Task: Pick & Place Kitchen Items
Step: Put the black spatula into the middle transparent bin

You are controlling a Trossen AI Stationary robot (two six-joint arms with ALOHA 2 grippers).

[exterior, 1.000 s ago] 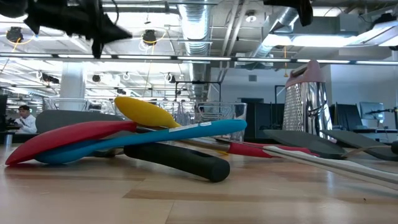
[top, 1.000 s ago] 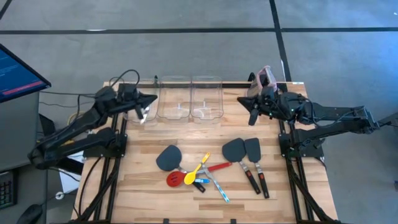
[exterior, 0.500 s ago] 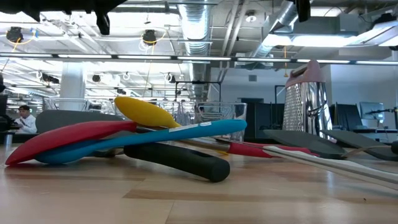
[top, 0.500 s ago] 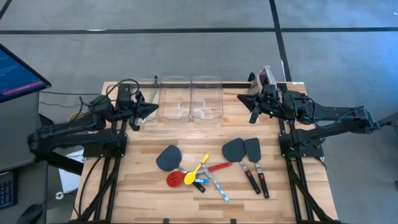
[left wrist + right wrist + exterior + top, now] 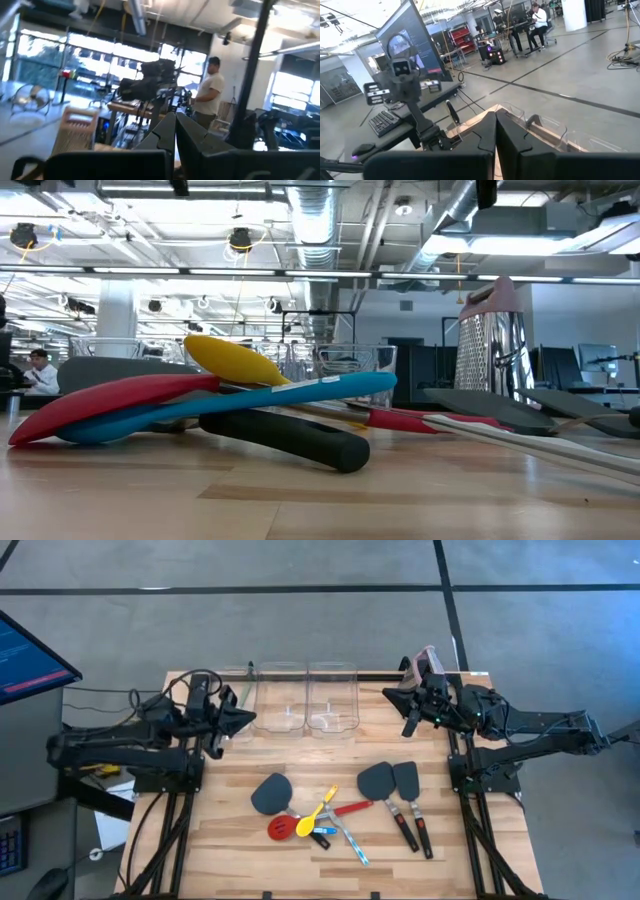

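1. Two grippers hang above the back of the worktop, and neither has hold of anything. Your left gripper (image 5: 240, 718) sits near the back left corner, just beside the leftmost of the three clear bins (image 5: 305, 697). In its own wrist view its fingers (image 5: 167, 134) are pressed together with nothing between them.
2. Your right gripper (image 5: 398, 700) is near the back right corner, next to the grater with a pink top (image 5: 428, 664). Its fingers (image 5: 487, 132) are likewise closed against each other and empty.
3. Most of the kitchen items lie on the front half of the worktop, well apart from both grippers.
4. Near the front edge, left of centre, you have a crossed pile: one dark grey spatula (image 5: 270, 793), the red slotted spoon (image 5: 281, 828), the yellow spoon (image 5: 318, 808) and the blue spoon (image 5: 322, 830). The thin silvery-green tools (image 5: 352, 844) run out of the pile toward the front right.
5. From the low view the yellow spoon (image 5: 232, 360) rests on top of the pile. The blue spoon's handle (image 5: 300, 393) and a black spatula handle (image 5: 285, 437) lie under it.
6. A red handle (image 5: 351, 807) runs from the pile toward two more spatulas (image 5: 392, 780). These lie side by side right of centre, blades toward the back, black-red handles pointing to the front right.
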